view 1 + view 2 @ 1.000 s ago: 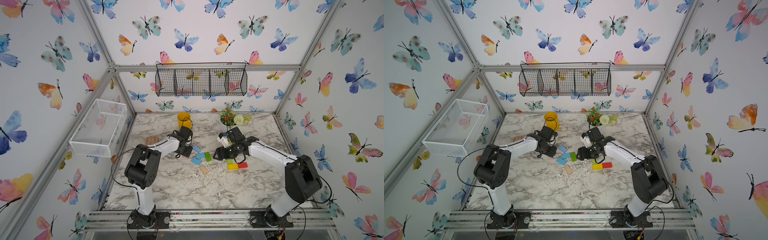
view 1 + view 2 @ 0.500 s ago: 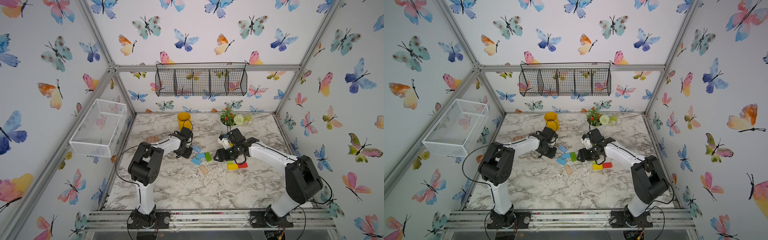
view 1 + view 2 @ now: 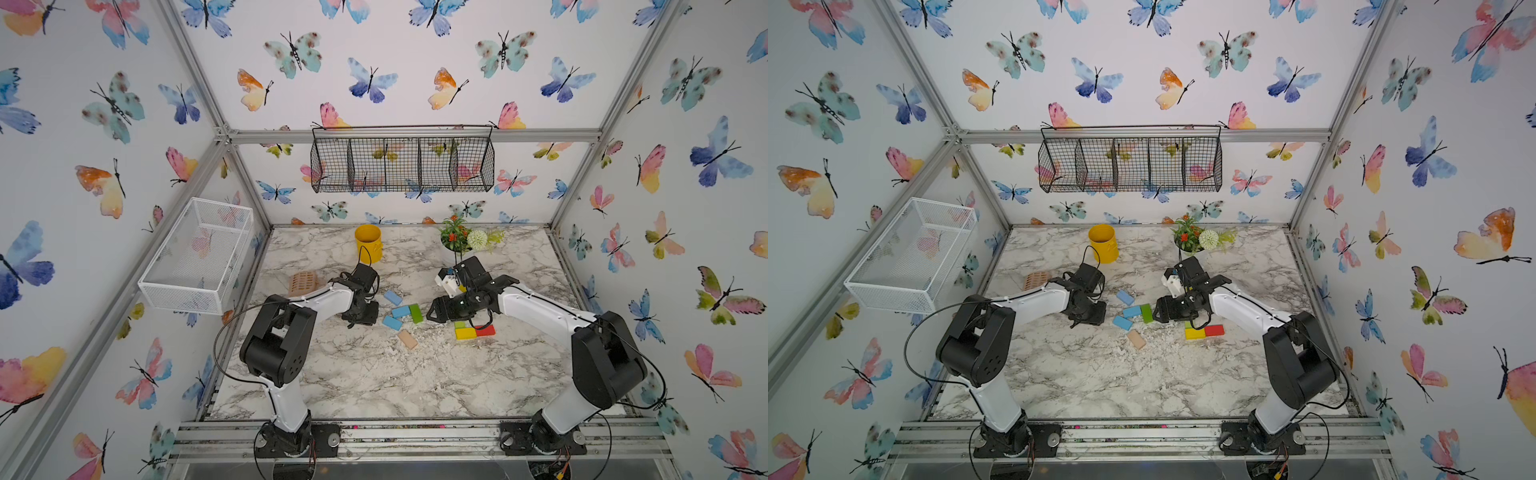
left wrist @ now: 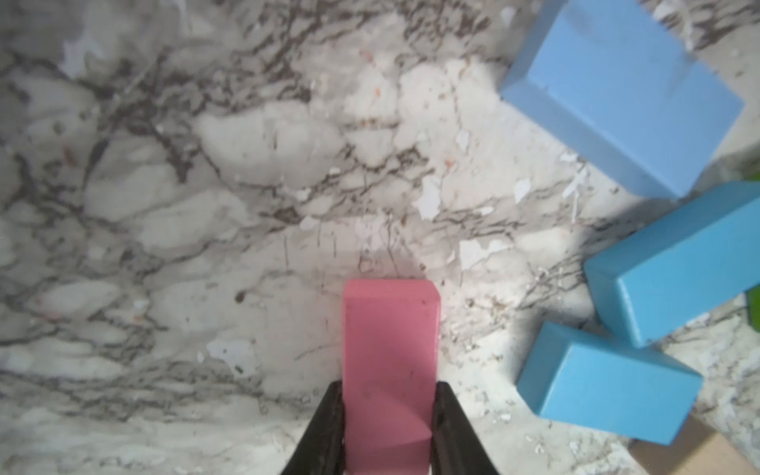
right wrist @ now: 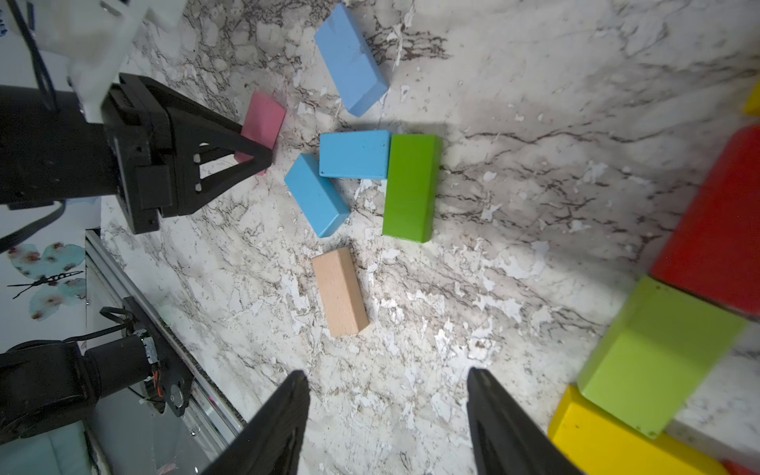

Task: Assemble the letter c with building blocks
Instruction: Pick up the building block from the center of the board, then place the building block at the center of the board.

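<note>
No sight of pink block point(image 4: 388, 362) in both top views: buried under left claw point(image 3: 360, 319). Left wrist view: losing its near end past the frame edge, catching only a corner of tan block point(image 4: 699, 454) and a sliver of green block point(image 4: 755, 314). Right wrist view: seeing just part of red block point(image 5: 717, 222) and yellow block point(image 5: 617, 446), clipped at frame edge.

The green block point(image 3: 415, 313) lies flat on the marble table point(image 3: 374, 374), its long side touching the middle blue block point(image 3: 401, 311). The rear blue block point(image 3: 392, 297) and front blue block point(image 3: 392, 322) lie just past that one, with the left gripper point(image 3: 360, 320) beyond them. The tan block point(image 3: 407, 339) sits near the green block's front end. The right gripper point(image 3: 432, 314) hangs just beside the green block, opposite the blue ones.
</note>
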Controlling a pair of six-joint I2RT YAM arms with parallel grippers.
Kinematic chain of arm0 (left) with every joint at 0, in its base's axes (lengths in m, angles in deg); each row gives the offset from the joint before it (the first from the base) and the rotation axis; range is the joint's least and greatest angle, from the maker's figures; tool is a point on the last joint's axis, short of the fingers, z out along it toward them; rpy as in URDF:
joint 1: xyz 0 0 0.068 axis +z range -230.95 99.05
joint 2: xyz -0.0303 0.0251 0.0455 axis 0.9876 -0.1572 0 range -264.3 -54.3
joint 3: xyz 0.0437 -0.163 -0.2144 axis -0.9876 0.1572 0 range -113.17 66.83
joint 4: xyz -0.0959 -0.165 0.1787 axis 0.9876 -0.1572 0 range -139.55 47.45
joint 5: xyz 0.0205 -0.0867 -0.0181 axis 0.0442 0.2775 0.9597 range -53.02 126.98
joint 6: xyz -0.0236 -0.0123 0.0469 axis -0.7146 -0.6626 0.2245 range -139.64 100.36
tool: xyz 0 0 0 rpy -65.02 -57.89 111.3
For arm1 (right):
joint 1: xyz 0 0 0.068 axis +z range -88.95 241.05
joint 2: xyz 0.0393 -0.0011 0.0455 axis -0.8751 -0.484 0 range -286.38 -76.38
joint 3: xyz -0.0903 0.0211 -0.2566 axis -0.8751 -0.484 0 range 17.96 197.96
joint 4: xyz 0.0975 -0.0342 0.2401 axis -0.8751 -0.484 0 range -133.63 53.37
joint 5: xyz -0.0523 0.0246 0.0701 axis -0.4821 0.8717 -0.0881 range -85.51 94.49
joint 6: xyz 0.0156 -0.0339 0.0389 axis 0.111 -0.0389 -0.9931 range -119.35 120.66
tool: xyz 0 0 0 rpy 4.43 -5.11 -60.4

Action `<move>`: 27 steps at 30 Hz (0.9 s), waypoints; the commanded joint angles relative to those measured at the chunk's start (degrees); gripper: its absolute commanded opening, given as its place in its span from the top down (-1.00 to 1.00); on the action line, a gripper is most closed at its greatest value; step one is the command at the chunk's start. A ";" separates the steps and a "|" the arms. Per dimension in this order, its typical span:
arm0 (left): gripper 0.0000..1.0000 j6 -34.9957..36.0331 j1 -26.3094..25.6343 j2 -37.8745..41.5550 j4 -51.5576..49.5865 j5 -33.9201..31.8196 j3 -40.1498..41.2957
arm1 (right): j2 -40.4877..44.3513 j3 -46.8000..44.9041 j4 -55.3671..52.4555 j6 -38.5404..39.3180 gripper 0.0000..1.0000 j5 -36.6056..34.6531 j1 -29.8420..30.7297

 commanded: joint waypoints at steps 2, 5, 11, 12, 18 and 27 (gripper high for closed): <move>0.51 -8.22 -1.42 3.81 -0.29 -1.20 2.67 | 2.96 -1.19 0.54 -1.18 -0.29 0.58 0.34; 0.49 -11.30 -2.39 5.82 -0.11 -1.93 4.78 | 2.98 -1.07 0.30 -1.44 -0.29 0.50 0.27; 0.48 -14.11 -4.91 10.24 1.57 -2.26 10.32 | 2.30 0.79 -0.03 -1.72 -0.29 0.01 0.31; 0.48 -14.26 -5.11 11.11 1.71 -2.34 11.40 | 2.10 1.14 -0.21 -1.72 -0.29 -0.12 0.28; 0.40 -12.92 -5.28 15.29 3.82 0.13 16.49 | 0.50 2.17 -0.22 -1.90 -0.29 -0.04 0.32; 0.12 -11.14 -5.38 14.88 4.33 0.86 17.70 | -1.76 3.78 -0.20 -2.23 -0.29 0.06 0.51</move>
